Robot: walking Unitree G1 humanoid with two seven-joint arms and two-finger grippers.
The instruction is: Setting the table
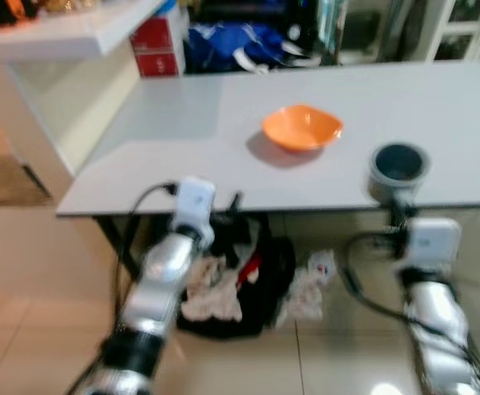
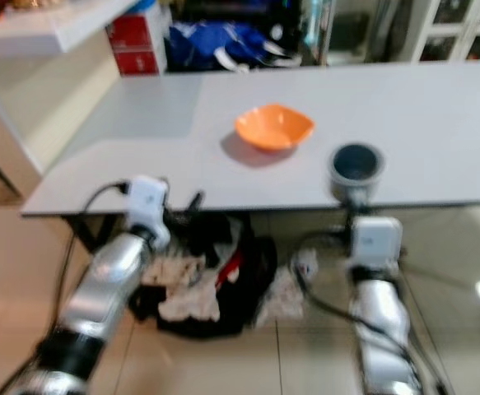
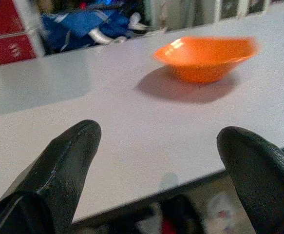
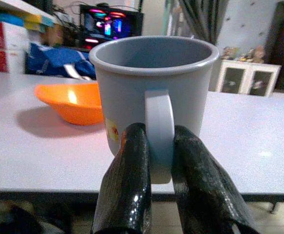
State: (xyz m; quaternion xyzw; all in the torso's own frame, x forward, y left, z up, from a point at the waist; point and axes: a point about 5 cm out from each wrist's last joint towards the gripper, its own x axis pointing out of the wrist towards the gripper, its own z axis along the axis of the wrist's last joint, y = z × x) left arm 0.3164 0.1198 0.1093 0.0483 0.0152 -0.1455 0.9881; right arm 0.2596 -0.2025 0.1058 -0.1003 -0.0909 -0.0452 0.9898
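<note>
Gripping grey mug (image 4: 151, 83) by handle, right gripper (image 4: 154, 146), yellowish label, blurred

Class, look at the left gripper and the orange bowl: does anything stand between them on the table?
Nothing visible does. The open left gripper hovers at the near edge of the grey table, and only bare tabletop lies between it and the orange plastic bowl.

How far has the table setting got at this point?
Done: an orange bowl sits on the grey table. In hand: the right gripper is shut on the handle of a grey mug at the table's near edge. The left gripper is open by that edge, holding nothing. Left: releasing the mug.
</note>
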